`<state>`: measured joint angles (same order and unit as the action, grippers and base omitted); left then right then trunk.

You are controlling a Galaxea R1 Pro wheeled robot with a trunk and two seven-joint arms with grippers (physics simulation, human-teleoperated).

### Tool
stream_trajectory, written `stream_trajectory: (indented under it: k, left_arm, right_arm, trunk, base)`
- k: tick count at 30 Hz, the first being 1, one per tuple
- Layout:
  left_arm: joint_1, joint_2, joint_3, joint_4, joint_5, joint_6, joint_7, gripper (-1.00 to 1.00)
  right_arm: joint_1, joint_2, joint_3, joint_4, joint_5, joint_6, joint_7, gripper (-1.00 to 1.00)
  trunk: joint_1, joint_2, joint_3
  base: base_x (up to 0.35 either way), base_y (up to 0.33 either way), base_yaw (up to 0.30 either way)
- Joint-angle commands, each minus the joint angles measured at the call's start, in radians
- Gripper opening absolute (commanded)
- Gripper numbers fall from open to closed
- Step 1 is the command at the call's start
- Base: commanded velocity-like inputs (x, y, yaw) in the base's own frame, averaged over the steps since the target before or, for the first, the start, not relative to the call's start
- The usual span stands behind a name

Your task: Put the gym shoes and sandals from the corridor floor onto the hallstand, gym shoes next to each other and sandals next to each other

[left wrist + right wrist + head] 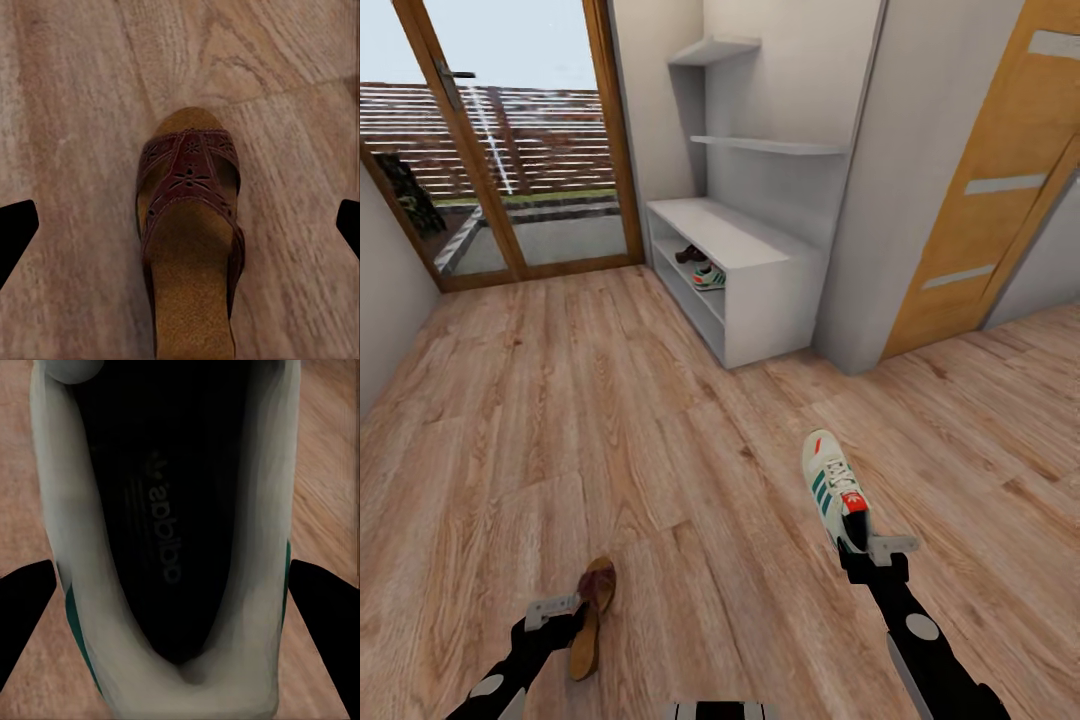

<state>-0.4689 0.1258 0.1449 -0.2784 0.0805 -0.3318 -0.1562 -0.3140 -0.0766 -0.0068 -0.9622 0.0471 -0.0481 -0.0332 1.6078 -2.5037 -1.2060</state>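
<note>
My right gripper (pixel 857 548) clamps 1 gym shoe (pixel 834 486) by the heel, toe pointing away (black insole visible). My left gripper (pixel 565 612) is open over 1 brown sandal (pixel 593 615). 1 sneaker (pixel 709 277) and 1 dark sandal (pixel 689 254) sit on the hallstand's (pixel 760 250) shelf.

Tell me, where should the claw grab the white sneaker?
Probably at the heel collar of the gym shoe, coming from behind and above. Its opening faces up, so the right claw could pinch that rim; the fingers already flank the heel.
</note>
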Motion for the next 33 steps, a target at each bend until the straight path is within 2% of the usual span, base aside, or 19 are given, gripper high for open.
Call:
stream_trajectory:
  k: [1,14,28,33]
  left_arm:
    - [-0.001,0.0,0.004,0.001,0.009,-0.001,-0.01,1.0]
    - [-0.001,0.0,0.007,0.001,0.009,-0.001,-0.008,1.0]
    - [-0.001,0.0,0.007,0.002,0.011,-0.002,-0.006,1.0]
    - [-0.001,0.0,0.007,0.006,0.012,-0.022,-0.006,1.0]
  right_arm:
    - [0.0,0.0,0.001,0.001,0.005,-0.003,-0.004,-1.0]
    - [0.0,0.0,0.001,0.001,0.005,-0.003,-0.004,-1.0]
    - [0.0,0.0,-0.001,-0.003,0.004,-0.003,-0.004,-1.0]
    - [0.0,0.0,-0.002,-0.004,0.003,-0.003,-0.004,-1.0]
  trunk:
    - [0.0,0.0,-0.001]
    - [0.0,0.0,-0.001]
    - [0.006,-0.004,-0.062]
    - [0.008,-0.005,-0.081]
  base:
    - [0.002,-0.132,0.0]
    - [0.0,-0.029,0.0]
    - [0.0,0.0,0.0]
    - [0.0,0.0,0.0]
